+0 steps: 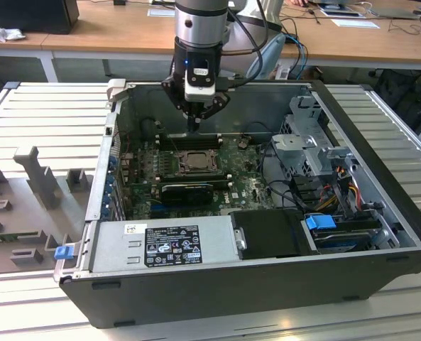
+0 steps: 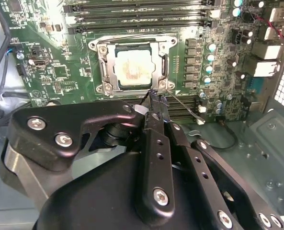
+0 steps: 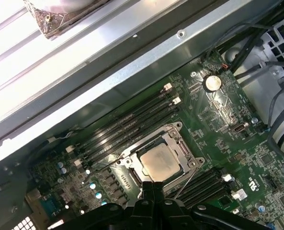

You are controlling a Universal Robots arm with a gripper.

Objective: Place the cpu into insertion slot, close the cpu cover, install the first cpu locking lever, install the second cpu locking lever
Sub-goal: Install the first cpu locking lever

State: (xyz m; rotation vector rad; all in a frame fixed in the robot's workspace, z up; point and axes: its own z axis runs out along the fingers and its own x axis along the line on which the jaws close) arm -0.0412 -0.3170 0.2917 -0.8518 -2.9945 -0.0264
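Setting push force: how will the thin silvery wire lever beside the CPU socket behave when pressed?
The thin silvery wire lever looks long and slender, so probably springy, not stiff. Smooth metal may slip sideways. One end meets the square socket frame, so it likely pivots.

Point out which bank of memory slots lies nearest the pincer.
The bank of memory slots right beside the pincer tip; the other bank lies beyond the cpu, away from it.

A ribbed metal table (image 1: 50,106) carries the open computer case (image 1: 267,288) and grey fixture blocks (image 1: 36,174)
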